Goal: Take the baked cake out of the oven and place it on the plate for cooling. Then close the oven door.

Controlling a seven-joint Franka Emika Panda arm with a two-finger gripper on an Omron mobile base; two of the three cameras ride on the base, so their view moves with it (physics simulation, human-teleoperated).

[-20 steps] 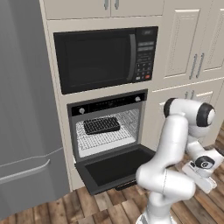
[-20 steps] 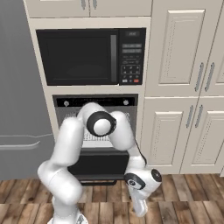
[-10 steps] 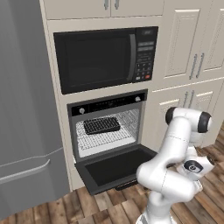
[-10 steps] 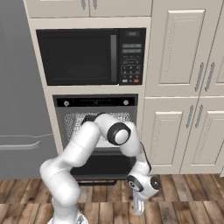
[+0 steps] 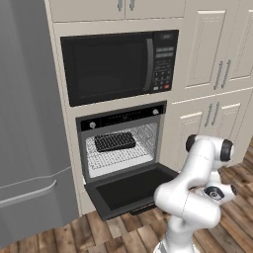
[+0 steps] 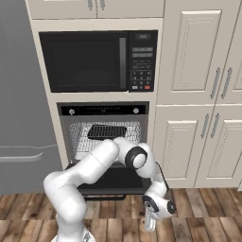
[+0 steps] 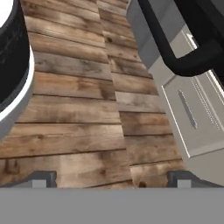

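- The oven (image 5: 121, 143) stands open; its oven door (image 5: 133, 190) hangs down flat.
- The dark cake (image 5: 114, 141) sits on the wire rack (image 5: 123, 155) inside.
- The hand (image 6: 149, 226) hangs low over the wooden floor (image 7: 78, 113), fingers spread wide, holding nothing, just beside the door's black handle (image 7: 175, 52).

My arm (image 5: 190, 197) is glossy white, built of rounded segments with dark round joint caps.

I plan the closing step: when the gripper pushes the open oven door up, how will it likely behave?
The oven door is a wide flat panel, so it probably stays stiff and swings up rather than sliding. With its glass window it is likely heavy. Its bar handle looks smooth, perhaps slippery.
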